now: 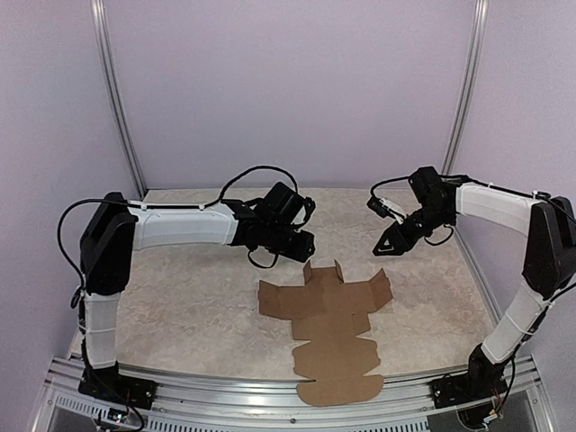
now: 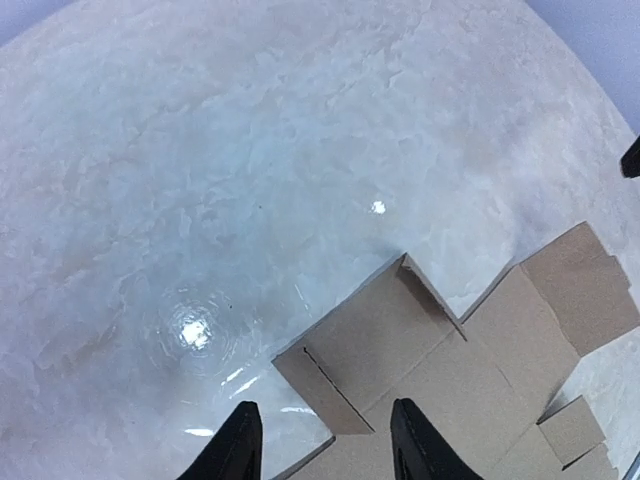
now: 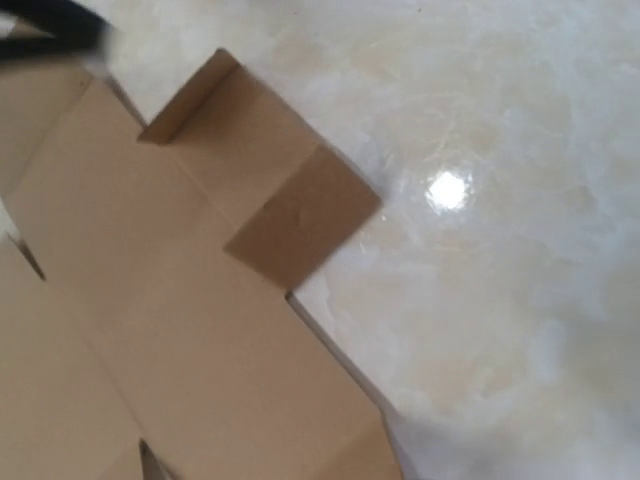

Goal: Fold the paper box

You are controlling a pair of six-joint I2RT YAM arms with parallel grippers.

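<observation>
Well, the box [image 1: 328, 333] lies flat and unfolded on the table [image 1: 198, 297], with small flaps at its far end tilted up. Just beyond the box's far left corner hangs the left gripper [image 1: 304, 247], fingers spread and holding nothing. Beyond its far right corner hangs the right gripper [image 1: 385, 245]; that one is spread too.
</observation>
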